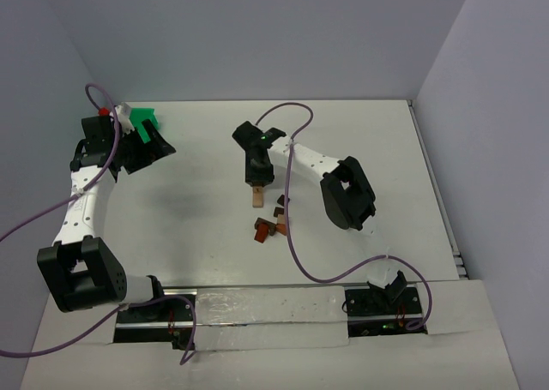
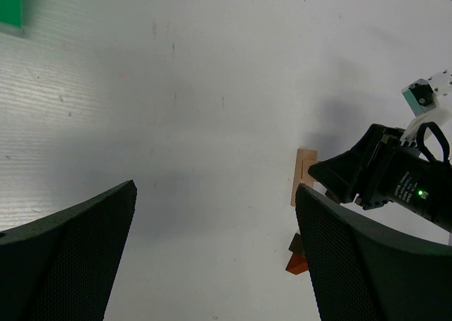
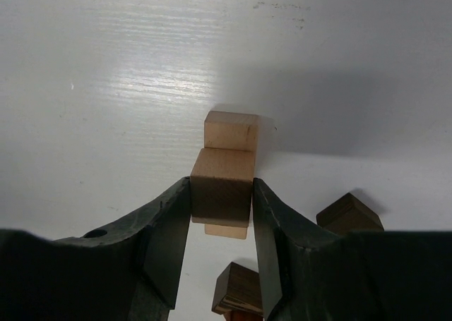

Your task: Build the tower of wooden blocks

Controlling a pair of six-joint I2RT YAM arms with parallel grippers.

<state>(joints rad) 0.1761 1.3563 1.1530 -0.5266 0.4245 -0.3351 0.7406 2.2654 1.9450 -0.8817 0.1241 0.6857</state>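
Observation:
My right gripper (image 1: 256,177) is opening around a light tan block (image 3: 221,167), with a finger at each side. That block is directly over a longer light tan block (image 3: 231,129) that lies flat on the table; I cannot tell whether they touch. That long block also shows in the top view (image 1: 257,198) and the left wrist view (image 2: 304,176). Loose dark brown blocks (image 3: 349,214) and a reddish-brown block (image 1: 262,230) lie just beside it. My left gripper (image 1: 157,147) is open and empty (image 2: 215,190) at the far left.
A flat bright green tray (image 1: 144,123) lies at the back left beside the left gripper, with its corner in the left wrist view (image 2: 10,7). A purple cable (image 1: 292,227) trails across the table past the loose blocks. Walls close the table's back and right sides.

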